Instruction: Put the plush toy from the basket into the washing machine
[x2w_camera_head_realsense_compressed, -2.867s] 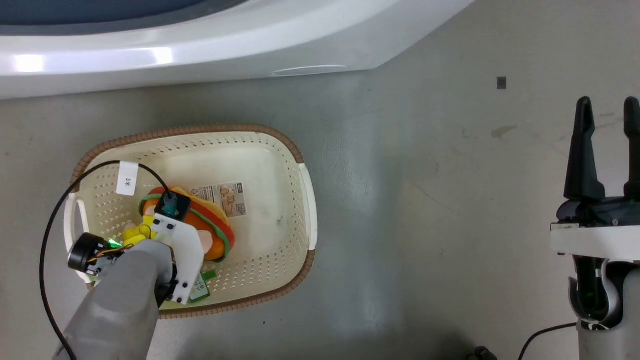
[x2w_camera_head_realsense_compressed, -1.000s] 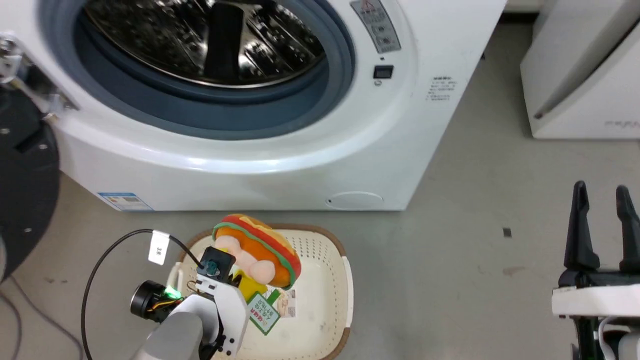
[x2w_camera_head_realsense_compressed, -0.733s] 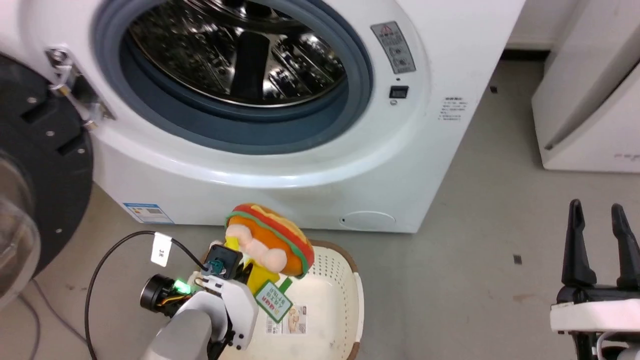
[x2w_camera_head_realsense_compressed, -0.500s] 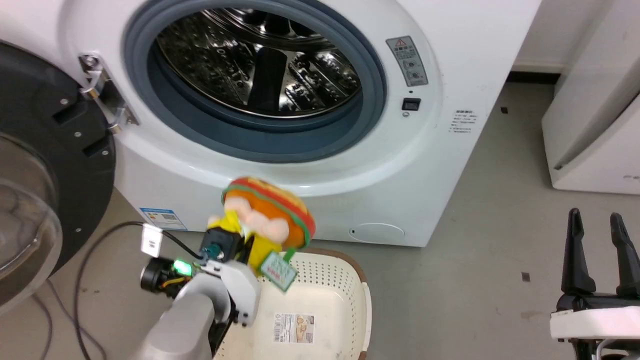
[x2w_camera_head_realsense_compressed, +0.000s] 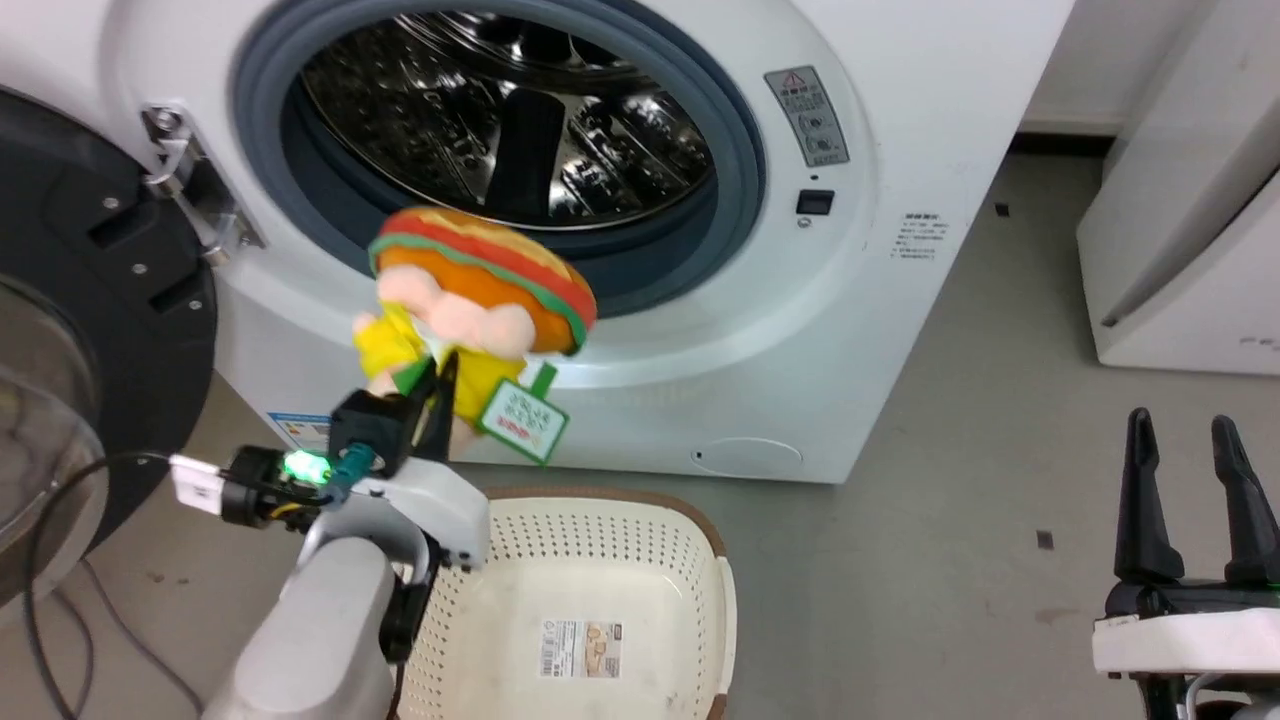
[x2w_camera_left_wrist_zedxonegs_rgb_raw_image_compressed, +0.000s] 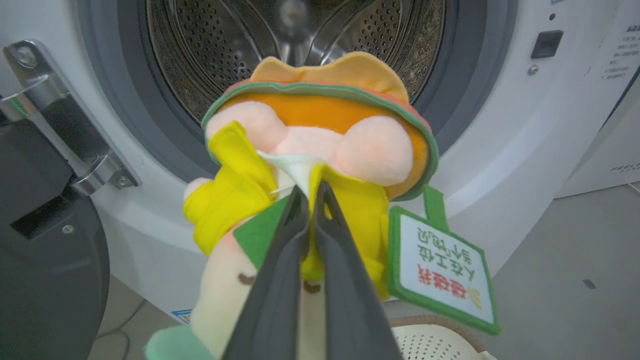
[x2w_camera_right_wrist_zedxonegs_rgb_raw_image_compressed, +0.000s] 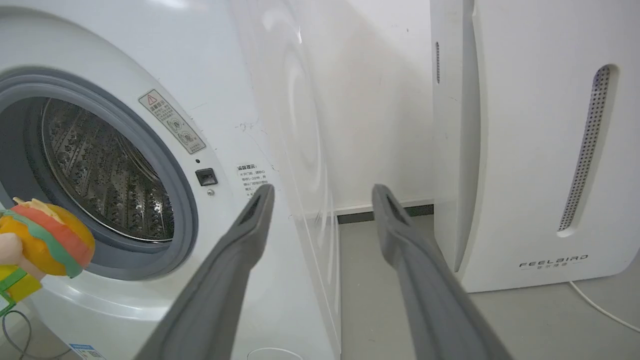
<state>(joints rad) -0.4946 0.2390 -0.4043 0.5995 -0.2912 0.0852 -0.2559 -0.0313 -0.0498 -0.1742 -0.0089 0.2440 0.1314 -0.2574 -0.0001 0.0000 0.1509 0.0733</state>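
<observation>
My left gripper (x2w_camera_head_realsense_compressed: 440, 385) (x2w_camera_left_wrist_zedxonegs_rgb_raw_image_compressed: 311, 192) is shut on the yellow clothes of the plush toy (x2w_camera_head_realsense_compressed: 470, 305) (x2w_camera_left_wrist_zedxonegs_rgb_raw_image_compressed: 320, 145) and holds it in the air before the lower rim of the washing machine (x2w_camera_head_realsense_compressed: 840, 330) opening. Its orange hamburger hat points toward the steel drum (x2w_camera_head_realsense_compressed: 500, 110) (x2w_camera_left_wrist_zedxonegs_rgb_raw_image_compressed: 295, 50), and its green-white tag (x2w_camera_head_realsense_compressed: 522, 420) dangles. The toy also appears at the left edge of the right wrist view (x2w_camera_right_wrist_zedxonegs_rgb_raw_image_compressed: 42, 245). The cream basket (x2w_camera_head_realsense_compressed: 690, 560) stands on the floor below, holding nothing but its label. My right gripper (x2w_camera_head_realsense_compressed: 1190, 450) (x2w_camera_right_wrist_zedxonegs_rgb_raw_image_compressed: 322, 192) is open at the lower right, off to the side.
The washer's black-rimmed glass door (x2w_camera_head_realsense_compressed: 70, 330) hangs open at the left, with its metal hinge (x2w_camera_head_realsense_compressed: 185, 170) beside the opening. A white FEELBIRD appliance (x2w_camera_right_wrist_zedxonegs_rgb_raw_image_compressed: 530, 150) stands at the right. Grey floor (x2w_camera_head_realsense_compressed: 960, 450) lies between it and the washer.
My left gripper has lifted the plush toy out of the basket and raised it up to the washer's opening. The head camera has tilted up from the floor to the washer.
</observation>
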